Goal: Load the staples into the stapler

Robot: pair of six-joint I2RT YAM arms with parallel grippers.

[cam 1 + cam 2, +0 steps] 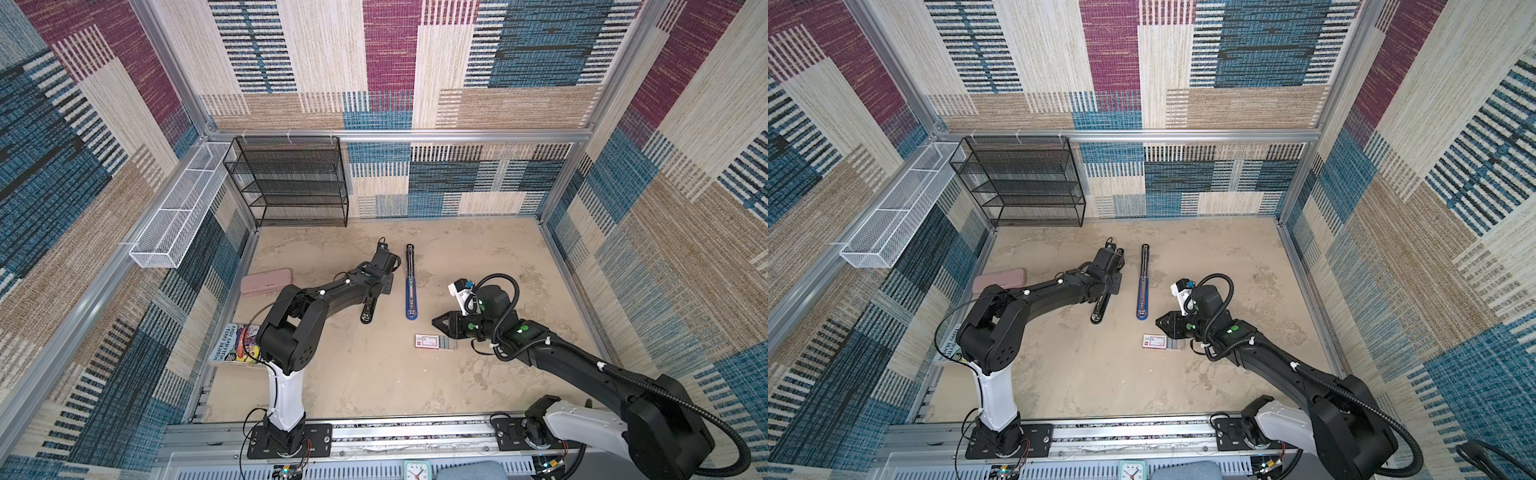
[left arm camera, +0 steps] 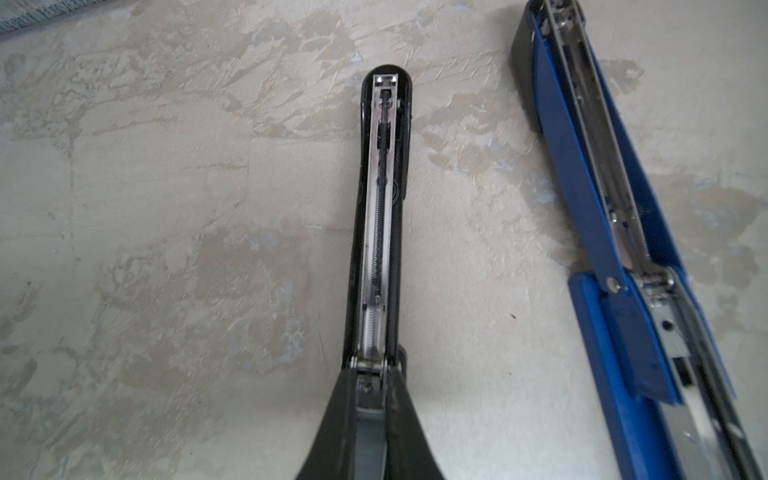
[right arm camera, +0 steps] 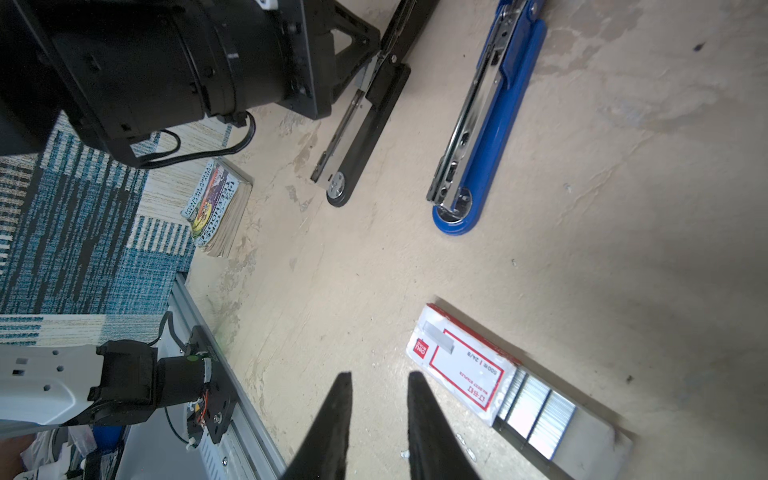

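Loading not begun: black stapler (image 2: 380,208) lies opened, channel empty, left gripper (image 2: 372,386) clamped at its hinge; staples (image 3: 536,411) sit in their tray near right gripper (image 3: 380,376), jaws slightly apart, holding nothing.

Flat-open black stapler (image 2: 378,216); grey staples (image 3: 536,411) well apart

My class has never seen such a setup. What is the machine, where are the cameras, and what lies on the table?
A left arm and a right arm stand at a table, each ending in a pincer. Two pictures look down from overhead; two come from wrist cameras. On the table lie a black stapler and a blue stapler, both opened, a white box with staples showing, a pink case and a book. The left pincer is shut on the black stapler. The right pincer is open and empty, near the staples.
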